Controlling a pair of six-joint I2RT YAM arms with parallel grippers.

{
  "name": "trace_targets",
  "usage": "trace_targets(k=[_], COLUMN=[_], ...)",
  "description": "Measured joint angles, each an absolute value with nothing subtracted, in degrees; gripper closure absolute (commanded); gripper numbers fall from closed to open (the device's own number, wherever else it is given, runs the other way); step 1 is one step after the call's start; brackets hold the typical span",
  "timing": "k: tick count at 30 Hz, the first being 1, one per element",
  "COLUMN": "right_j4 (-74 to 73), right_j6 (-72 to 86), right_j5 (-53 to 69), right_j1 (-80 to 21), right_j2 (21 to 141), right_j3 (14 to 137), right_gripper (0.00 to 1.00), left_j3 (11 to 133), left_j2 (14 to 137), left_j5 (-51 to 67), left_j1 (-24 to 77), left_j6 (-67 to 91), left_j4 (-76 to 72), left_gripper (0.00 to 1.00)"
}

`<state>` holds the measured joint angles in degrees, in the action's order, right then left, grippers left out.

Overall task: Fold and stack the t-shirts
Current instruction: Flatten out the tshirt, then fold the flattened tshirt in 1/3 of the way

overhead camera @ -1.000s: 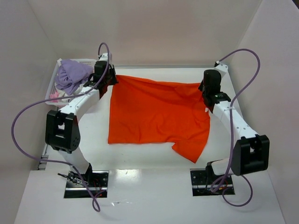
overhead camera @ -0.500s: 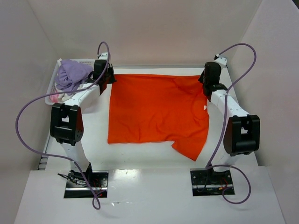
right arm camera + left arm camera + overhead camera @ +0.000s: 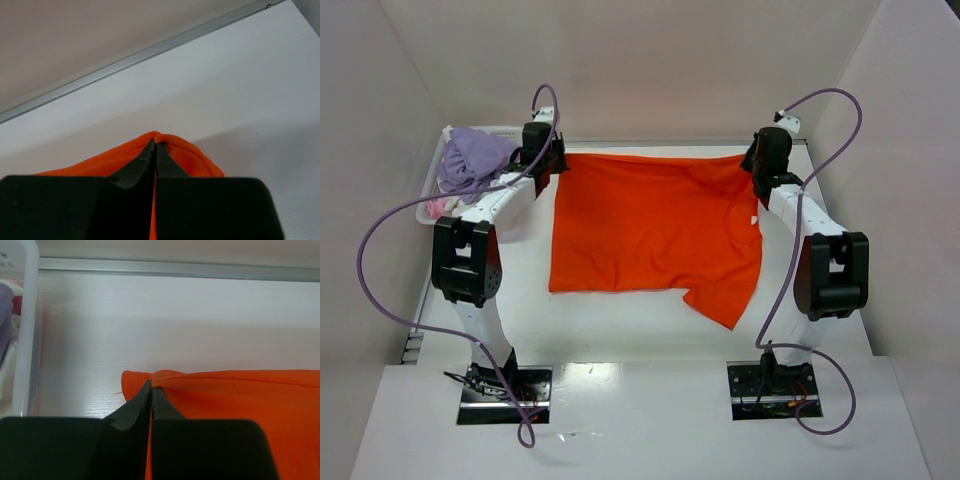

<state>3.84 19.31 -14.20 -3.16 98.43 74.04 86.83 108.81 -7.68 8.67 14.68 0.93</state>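
An orange t-shirt (image 3: 650,230) is stretched across the white table, its far edge pulled taut between the two arms. My left gripper (image 3: 558,165) is shut on the shirt's far left corner; in the left wrist view the closed fingertips (image 3: 151,386) pinch the orange hem (image 3: 225,377). My right gripper (image 3: 752,168) is shut on the far right corner, and the right wrist view shows the cloth (image 3: 195,155) bunched over the closed tips (image 3: 156,145). A sleeve (image 3: 725,300) trails at the near right. More t-shirts, lilac (image 3: 475,160) and pink (image 3: 438,207), lie heaped in the basket.
A white lattice basket (image 3: 432,185) stands at the far left, its rim (image 3: 25,330) close beside the left gripper. The metal strip of the back wall (image 3: 175,267) runs just beyond both grippers. The side walls hem in the table.
Both arms have reached farther back, dragging the shirt's far edge toward the back wall and pulling it straighter. The near hem and the sleeve slid back with it.
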Motion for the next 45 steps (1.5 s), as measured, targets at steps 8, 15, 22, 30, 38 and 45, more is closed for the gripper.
trace_targets(k=[8, 15, 22, 30, 38, 45], right_j4=[4.9, 4.7, 4.4, 4.3, 4.0, 2.9], right_j6=[19.9, 21.2, 22.0, 23.1, 22.9, 21.1], right_j5=[-12.2, -11.1, -10.9, -10.2, -9.9, -9.6], right_j1=[-3.2, -3.1, -3.1, -3.1, -3.1, -3.0], right_j2=[96.4, 92.2, 90.9, 93.2, 95.0, 100.0], right_j3=[69.6, 63.4, 60.4, 59.4, 58.9, 67.2], right_gripper=[0.99, 0.99, 0.99, 0.99, 0.99, 0.99], left_j3=[80.8, 78.6, 76.6, 72.9, 72.4, 77.9], left_j2=[108.1, 107.2, 104.9, 104.7, 104.9, 108.7], left_j5=[-8.3, -8.3, -8.6, -11.0, -11.8, -11.7], left_j1=[8.6, 8.6, 8.6, 9.8, 10.9, 10.2], left_j6=[13.6, 13.6, 13.7, 13.7, 13.7, 13.7], left_j4=[1.3, 2.7, 2.8, 3.5, 3.8, 4.3], left_gripper=[1.00, 1.00, 1.00, 1.00, 1.00, 1.00])
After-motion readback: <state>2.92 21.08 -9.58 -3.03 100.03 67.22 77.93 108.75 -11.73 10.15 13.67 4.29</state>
